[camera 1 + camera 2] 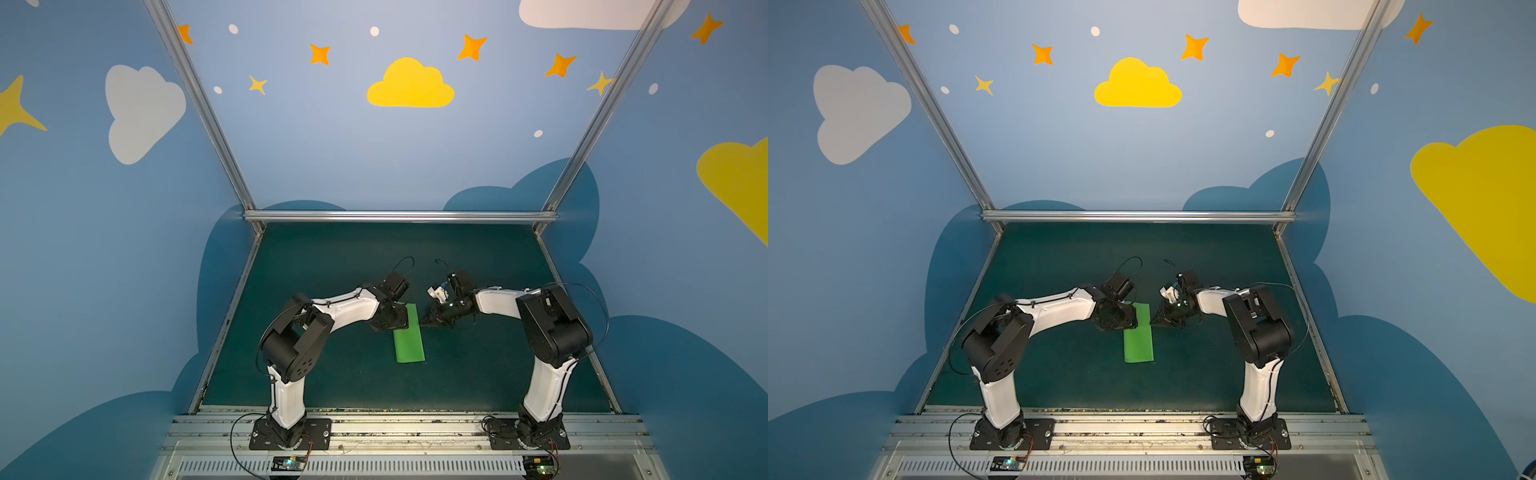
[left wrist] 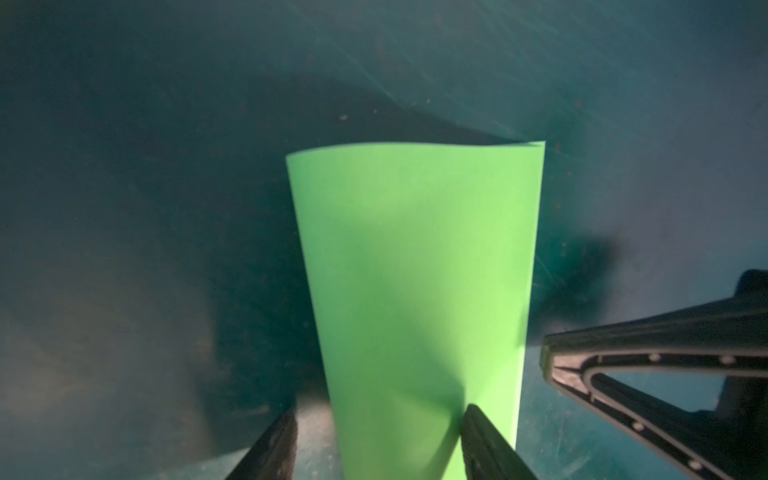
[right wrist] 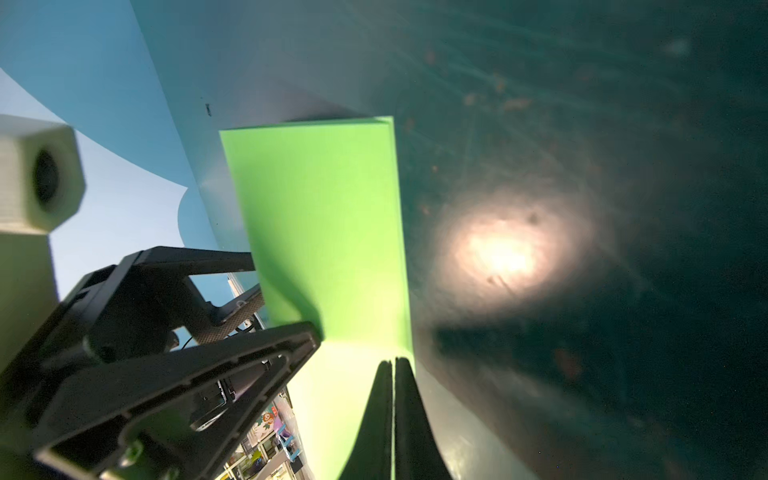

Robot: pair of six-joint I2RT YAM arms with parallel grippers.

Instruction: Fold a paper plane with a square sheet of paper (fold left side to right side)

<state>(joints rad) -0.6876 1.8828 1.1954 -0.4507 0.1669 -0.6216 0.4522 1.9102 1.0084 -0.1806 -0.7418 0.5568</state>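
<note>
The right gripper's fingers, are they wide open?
No, in the right wrist view the right gripper has its two fingers pressed together at the edge of the green paper.

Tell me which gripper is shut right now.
The right gripper: its fingers are pressed together at the edge of the folded green paper. The left gripper stands open over it.

Bright green paper (image 1: 409,338), dark teal mat (image 1: 332,270)

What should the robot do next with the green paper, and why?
Probably press the open left gripper down and slide it along the square sheet of paper to flatten the fold. The sheet is folded into a narrow strip but bulges, and the shut right gripper sits at its edge.
</note>
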